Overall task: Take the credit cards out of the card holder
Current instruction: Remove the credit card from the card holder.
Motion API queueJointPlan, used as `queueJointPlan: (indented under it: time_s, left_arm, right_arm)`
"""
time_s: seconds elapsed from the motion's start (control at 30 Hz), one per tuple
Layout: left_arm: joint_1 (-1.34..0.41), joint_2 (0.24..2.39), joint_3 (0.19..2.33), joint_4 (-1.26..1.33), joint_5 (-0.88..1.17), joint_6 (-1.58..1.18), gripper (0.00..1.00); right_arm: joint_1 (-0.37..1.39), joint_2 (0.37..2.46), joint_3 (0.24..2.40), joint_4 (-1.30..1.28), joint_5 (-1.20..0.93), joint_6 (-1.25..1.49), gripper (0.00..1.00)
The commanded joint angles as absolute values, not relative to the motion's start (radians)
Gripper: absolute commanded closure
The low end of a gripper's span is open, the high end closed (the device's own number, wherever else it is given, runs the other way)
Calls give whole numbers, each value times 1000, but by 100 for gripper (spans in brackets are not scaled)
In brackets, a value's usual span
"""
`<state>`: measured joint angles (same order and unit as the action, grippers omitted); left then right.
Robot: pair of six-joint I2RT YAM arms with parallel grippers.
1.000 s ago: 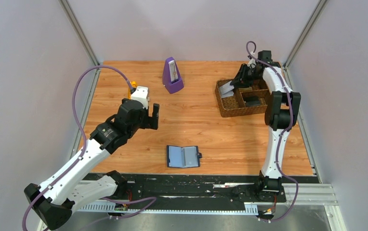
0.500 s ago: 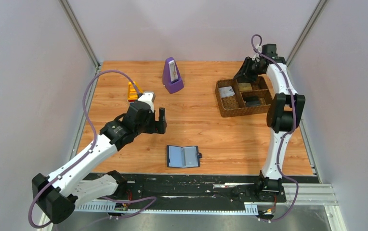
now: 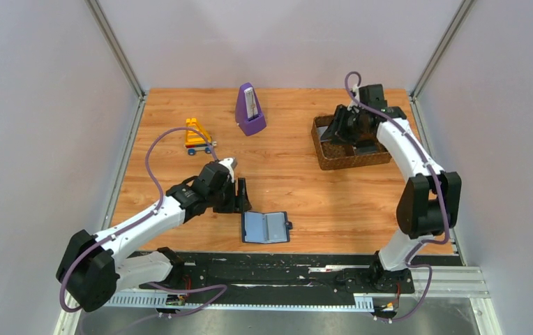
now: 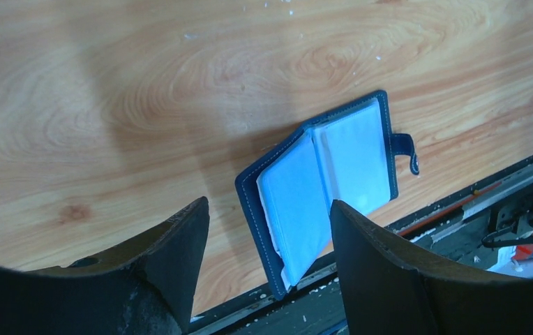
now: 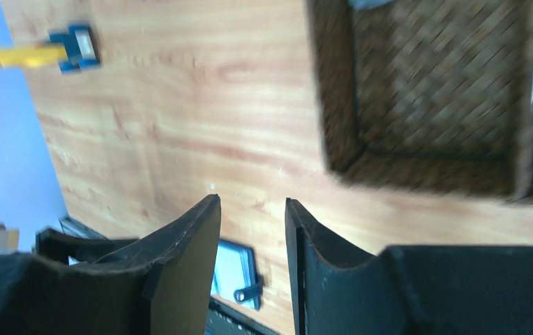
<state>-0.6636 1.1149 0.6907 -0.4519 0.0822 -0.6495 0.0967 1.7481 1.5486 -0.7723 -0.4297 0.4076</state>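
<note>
Wood tabletop (image 3: 291, 174) bears metronome (image 3: 250, 112), toy (image 3: 197, 135), basket (image 3: 333, 162), card holder (image 3: 265, 227).

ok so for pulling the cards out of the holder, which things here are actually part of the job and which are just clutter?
Job: card holder, lying open; left gripper, open, close by it; right gripper, open, at the woven basket. No credit cards clearly visible.
Lying about: woven basket; purple metronome; yellow toy.
</note>
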Motion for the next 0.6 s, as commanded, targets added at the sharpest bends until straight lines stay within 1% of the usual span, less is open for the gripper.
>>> queueJointPlan:
  time_s: [0.0,0.1,0.2,0.37,0.57]
  left_arm:
    - [-663,1082,638,-361,144,-695,29]
    - [-663,1038,593,-367,140,-697,30]
    - [-664,1002,566,-367,165,-701,34]
    - [-663,948,508,-310,224,-729,44]
    - [-663,953,449,-212,281,-776,47]
  right_arm:
    - [183,1573,1360,-649,-361,484,59]
    - [244,1464,1215,-574,-356,514,56]
    - [311,1384,1104,-532,-343,545,54]
    - [413,1272,980,-454,-370,592,54]
    - [542,1228,896,-410,-368,644,54]
